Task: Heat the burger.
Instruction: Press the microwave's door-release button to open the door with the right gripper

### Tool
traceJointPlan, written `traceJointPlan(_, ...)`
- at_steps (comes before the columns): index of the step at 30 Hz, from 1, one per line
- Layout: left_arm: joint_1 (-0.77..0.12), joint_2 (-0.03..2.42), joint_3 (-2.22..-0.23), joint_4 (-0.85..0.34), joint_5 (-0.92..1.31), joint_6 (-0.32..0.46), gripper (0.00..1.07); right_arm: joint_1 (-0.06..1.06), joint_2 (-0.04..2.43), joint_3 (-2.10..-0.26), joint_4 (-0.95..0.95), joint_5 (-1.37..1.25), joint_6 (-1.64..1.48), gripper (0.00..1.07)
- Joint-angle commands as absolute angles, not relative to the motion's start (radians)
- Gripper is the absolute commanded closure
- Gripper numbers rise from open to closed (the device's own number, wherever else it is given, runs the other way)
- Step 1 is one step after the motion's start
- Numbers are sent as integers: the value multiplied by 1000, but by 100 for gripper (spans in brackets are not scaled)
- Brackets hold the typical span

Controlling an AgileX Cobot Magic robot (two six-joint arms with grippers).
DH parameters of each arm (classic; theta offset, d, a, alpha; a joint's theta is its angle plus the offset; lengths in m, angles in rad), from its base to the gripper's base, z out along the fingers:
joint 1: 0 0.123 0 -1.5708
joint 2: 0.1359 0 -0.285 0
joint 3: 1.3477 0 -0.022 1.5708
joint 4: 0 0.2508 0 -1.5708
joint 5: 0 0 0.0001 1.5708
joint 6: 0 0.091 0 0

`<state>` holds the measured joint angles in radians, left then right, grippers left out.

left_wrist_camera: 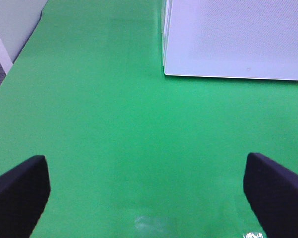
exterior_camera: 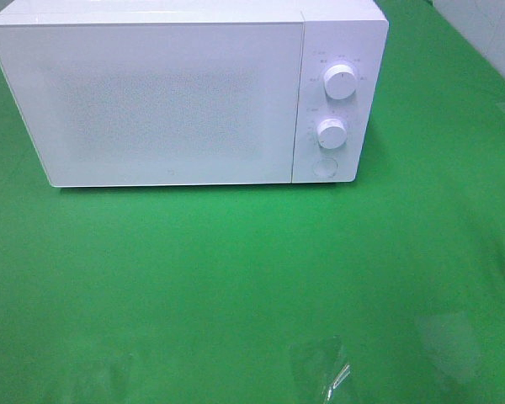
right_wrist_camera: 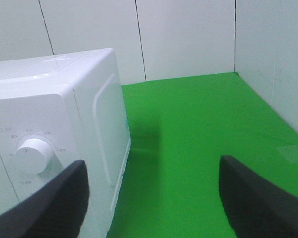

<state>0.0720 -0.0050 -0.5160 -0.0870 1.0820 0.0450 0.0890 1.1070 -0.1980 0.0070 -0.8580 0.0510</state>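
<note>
Filling every view, the green-covered bench (exterior_camera: 236, 278) carries a white microwave oven (exterior_camera: 185, 93) at its far side, with the door (exterior_camera: 151, 101) shut. Right of the door sit an upper knob (exterior_camera: 341, 82), a lower knob (exterior_camera: 331, 132) and a round button (exterior_camera: 324, 167). The left hand (left_wrist_camera: 148, 193) hovers near the oven's left front corner, spread wide and empty. The right hand (right_wrist_camera: 154, 198), beside the knob end, is likewise spread around nothing. The burger shows in no view.

white microwave (exterior_camera: 345, 50), dotted door (exterior_camera: 151, 109); green table (exterior_camera: 236, 278)
</note>
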Motion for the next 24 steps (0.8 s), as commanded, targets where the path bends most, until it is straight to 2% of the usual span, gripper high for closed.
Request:
traceJointPlan(1, 73, -15, -516, -89, 1071, 43, 9, 85, 1234, -177, 41, -995, 50, 37)
traceJointPlan(6, 73, -15, -516, -89, 1071, 43, 9, 120, 1314, -174, 72, -1040, 25, 37)
traceJointPlan(8, 73, -15, -516, -89, 1071, 43, 9, 263, 1405, -174, 202, -1122, -81, 37)
traceJointPlan(11, 73, -15, -516, -89, 1071, 43, 9, 305, 1427, -174, 250, -1152, -105, 37)
traceJointPlan(12, 73, -15, -516, -89, 1071, 43, 9, 406, 1489, -174, 371, -1243, -129, 37)
traceJointPlan(15, 73, -15, -516, -89, 1071, 43, 9, 449, 1507, -174, 420, -1272, -130, 37)
traceJointPlan(17, 73, -15, -516, -89, 1071, 43, 9, 575, 1567, -180, 559, -1337, -130, 37)
traceJointPlan(18, 73, -15, -516, -89, 1071, 43, 9, 575, 1567, -180, 559, -1337, -130, 37)
traceJointPlan(19, 73, -15, -516, -89, 1071, 43, 9, 633, 1589, -196, 611, -1338, -131, 37)
traceJointPlan(20, 73, -15, -516, -89, 1071, 43, 9, 633, 1589, -196, 611, -1338, -131, 37)
traceJointPlan(21, 73, -15, -516, -89, 1071, 43, 9, 678, 1610, -212, 637, -1341, -134, 37)
traceJointPlan(24, 73, -15, -516, -89, 1071, 43, 9, 714, 1626, -231, 639, -1343, -136, 37)
